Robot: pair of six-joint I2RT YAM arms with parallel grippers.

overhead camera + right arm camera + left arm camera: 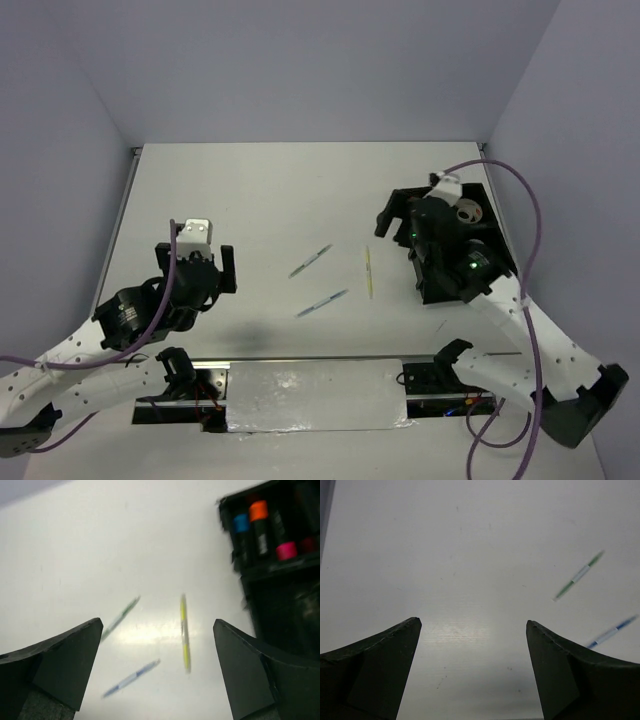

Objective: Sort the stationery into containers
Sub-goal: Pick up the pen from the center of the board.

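The left hand (474,625) is held released over the smooth white bench (470,555). The right hand (157,622), likewise released and empty, is poised above the thin yellow stick (185,637), probably next. Two slim pens (120,617) are left loose beside it. Stubby capped highlighters (259,520) are grouped in the black plastic tray (270,610).

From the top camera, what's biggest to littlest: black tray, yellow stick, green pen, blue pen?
1. black tray, by far.
2. yellow stick, green pen, blue pen: all look about equally long, so I can't rank them.
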